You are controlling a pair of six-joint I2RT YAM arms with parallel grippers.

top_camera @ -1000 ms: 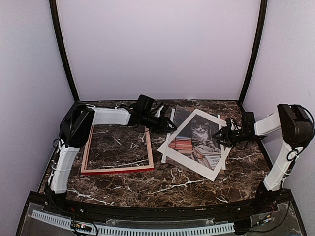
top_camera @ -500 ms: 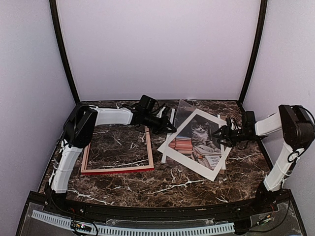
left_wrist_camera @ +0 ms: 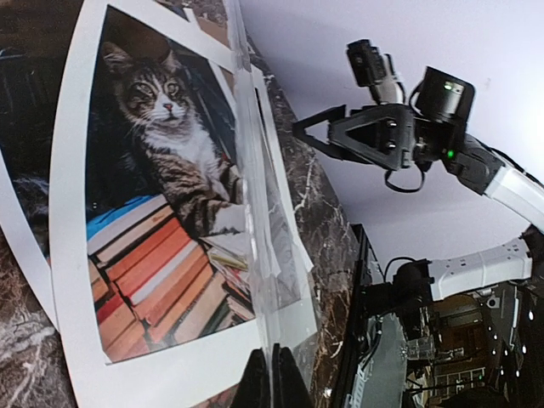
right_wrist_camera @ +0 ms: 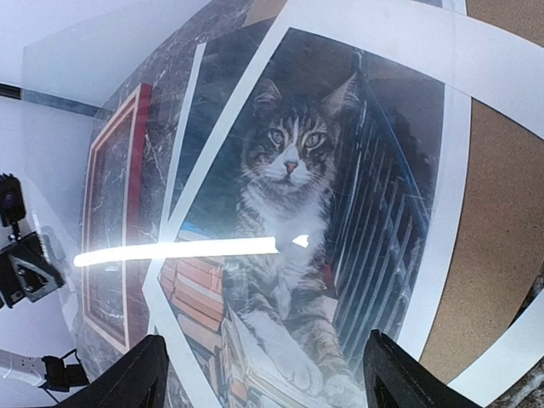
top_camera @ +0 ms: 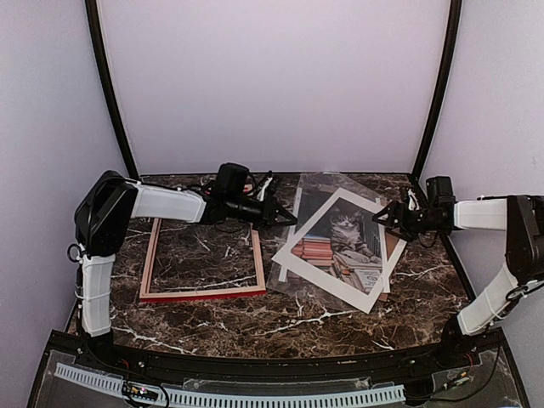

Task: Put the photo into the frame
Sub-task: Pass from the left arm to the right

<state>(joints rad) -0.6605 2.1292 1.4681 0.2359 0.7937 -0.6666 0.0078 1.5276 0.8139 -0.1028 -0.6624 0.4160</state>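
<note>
Left jaws pinched shut on the edge of the clear sheet [top_camera: 319,185] lying over the cat photo [top_camera: 344,228]. Right jaws wide open above the photo's right edge. Red frame [top_camera: 204,293] flat on the counter [top_camera: 297,321], just left of the photo.

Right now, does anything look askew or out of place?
Yes. The photo lies rotated beside the empty frame, not square with it. A clear sheet slants over it, pinched at one edge by the left pincer.
</note>
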